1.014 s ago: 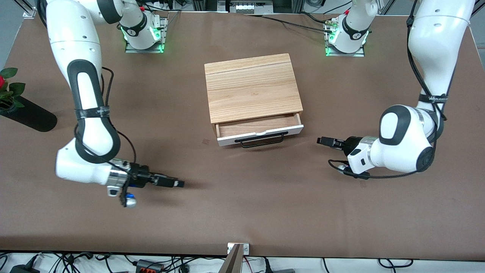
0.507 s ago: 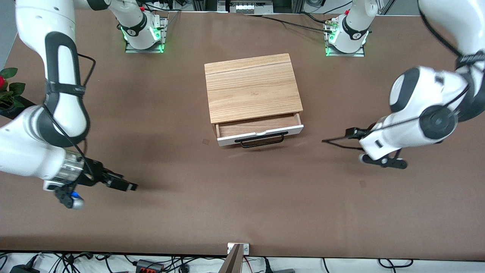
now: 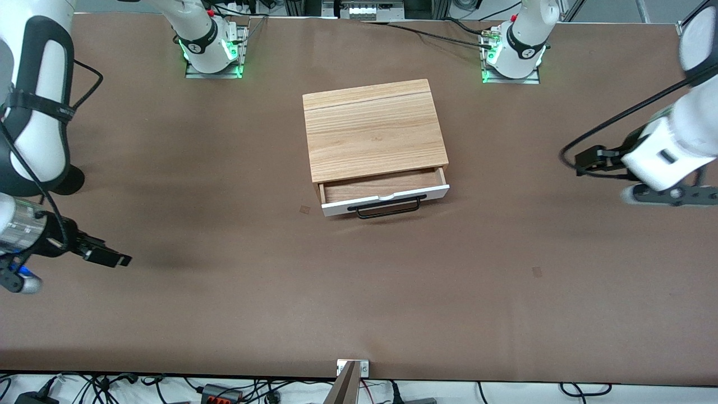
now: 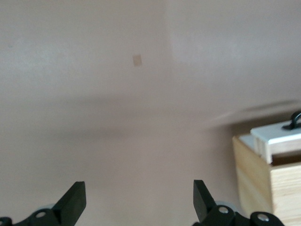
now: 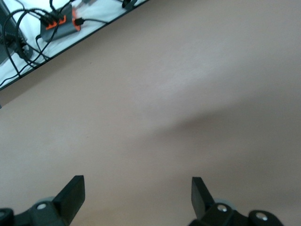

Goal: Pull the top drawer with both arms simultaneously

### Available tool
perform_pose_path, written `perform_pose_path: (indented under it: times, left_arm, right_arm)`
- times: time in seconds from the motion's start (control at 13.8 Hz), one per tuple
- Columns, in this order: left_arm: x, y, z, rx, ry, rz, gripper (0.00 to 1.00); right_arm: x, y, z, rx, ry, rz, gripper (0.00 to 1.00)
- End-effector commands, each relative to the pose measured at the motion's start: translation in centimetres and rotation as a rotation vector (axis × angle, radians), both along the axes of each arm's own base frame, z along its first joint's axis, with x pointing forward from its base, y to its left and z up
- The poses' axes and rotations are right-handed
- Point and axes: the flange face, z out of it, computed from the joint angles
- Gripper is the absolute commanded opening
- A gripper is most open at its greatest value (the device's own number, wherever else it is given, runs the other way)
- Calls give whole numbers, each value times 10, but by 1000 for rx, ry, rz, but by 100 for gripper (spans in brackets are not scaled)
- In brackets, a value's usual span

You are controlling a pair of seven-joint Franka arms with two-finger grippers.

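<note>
Top drawer [image 3: 384, 196] sticks a little way out of the wooden cabinet [image 3: 374, 130] in the middle of the brown bench [image 3: 359, 292], with its black handle [image 3: 389, 209] free and nothing around it. Well apart from it, the left tool [image 3: 584, 160] hangs over the left arm's end of the bench with its fingers [image 4: 74, 201] spread wide and empty. Over the right arm's end, the right tool [image 3: 112, 258] is spread wide and empty too, just as far from the drawer.

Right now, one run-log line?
top drawer: partly open | left gripper: open, empty, over table | right gripper: open, empty, over table | handle: free
</note>
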Motion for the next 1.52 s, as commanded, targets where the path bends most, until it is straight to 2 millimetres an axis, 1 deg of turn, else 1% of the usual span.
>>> perform_pose_path:
  times: [0.0, 0.14, 0.22, 0.29, 0.43, 0.51, 0.58, 0.65, 0.72, 0.8, 0.87, 0.94, 1.01, 1.09, 1.16, 1.23, 1.3, 1.45]
  left_arm:
    - [-46, 17, -3, -10, -85, -16, 100]
    - [-62, 22, -3, 54, -116, -59, 100]
    - [-66, 19, -3, 65, -114, -68, 100]
    - [-72, 19, -7, 67, -101, -61, 100]
    - [-70, 15, -11, 62, -86, -84, 100]
    - [-68, 20, -12, 61, -81, -75, 100]
    - [-67, 22, -14, 61, -76, -69, 100]
    - [-67, 22, -14, 61, -75, -65, 100]
    - [-67, 22, -14, 61, -75, -64, 100]
    - [-67, 20, -13, 60, -77, -65, 100]
    - [-67, 19, -13, 60, -77, -62, 100]
    - [-67, 18, -13, 60, -77, -65, 100]
    - [-67, 17, -13, 60, -76, -65, 100]
    - [-68, 17, -14, 61, -62, -64, 100]
    - [-69, 16, -11, 61, -59, -64, 100]
    - [-69, 17, -12, 59, -57, -62, 100]
    - [-68, 17, -12, 58, -57, -62, 100]
    - [-69, 14, -12, 21, -53, -42, 100]
  right_arm:
    - [-47, -20, 35, -33, 23, -19, 100]
    - [-72, -16, 31, -112, -6, 32, 100]
    - [-77, -3, 26, -144, -49, 74, 100]
    - [-86, 5, 27, -178, -62, 114, 100]
    - [-104, 4, 33, -183, -51, 136, 100]
    - [-118, 5, 38, -178, -38, 139, 100]
    - [-135, 6, 37, -170, 18, 144, 100]
    - [-151, 6, 29, -159, 113, 142, 100]
    - [-156, 6, 29, -179, 145, 162, 100]
    - [-156, 5, 38, -183, 132, 162, 100]
    - [-158, 2, 52, -188, 107, 162, 100]
    - [-159, -1, 59, -187, 88, 155, 100]
    - [-159, -12, 58, -184, 84, 132, 100]
    - [-161, -12, 60, -183, 88, 129, 100]
    - [-171, -4, 70, -192, 89, 138, 100]
    - [-180, 16, 71, -213, 89, 173, 100]
    - [-187, 27, 81, -237, 82, 170, 100]
    - [-192, 43, 95, -238, 76, 74, 100]
